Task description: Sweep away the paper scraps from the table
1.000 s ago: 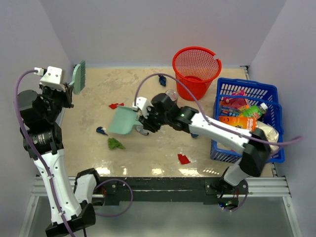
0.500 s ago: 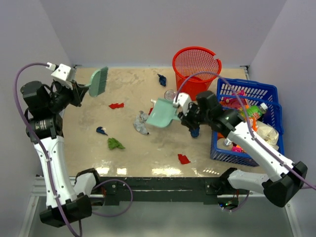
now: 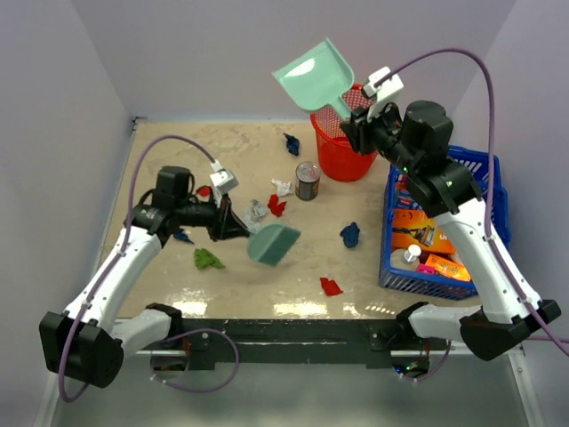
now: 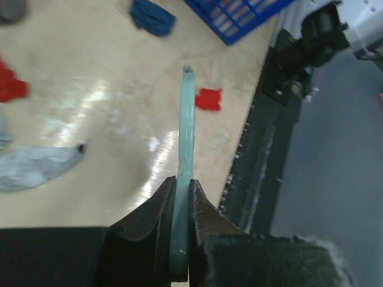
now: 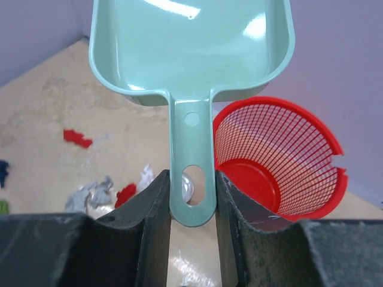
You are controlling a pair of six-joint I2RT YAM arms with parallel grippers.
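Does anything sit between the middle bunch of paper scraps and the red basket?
Yes. A tin can stands upright on the table between the grey, red and white paper scraps and the red basket. Nothing visible separates those scraps from the brush in the left claw.

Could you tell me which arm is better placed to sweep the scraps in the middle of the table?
Left. The left gripper holds the green brush low over the table, near the grey scrap and red scrap. The right gripper holds the dustpan high by the red basket.
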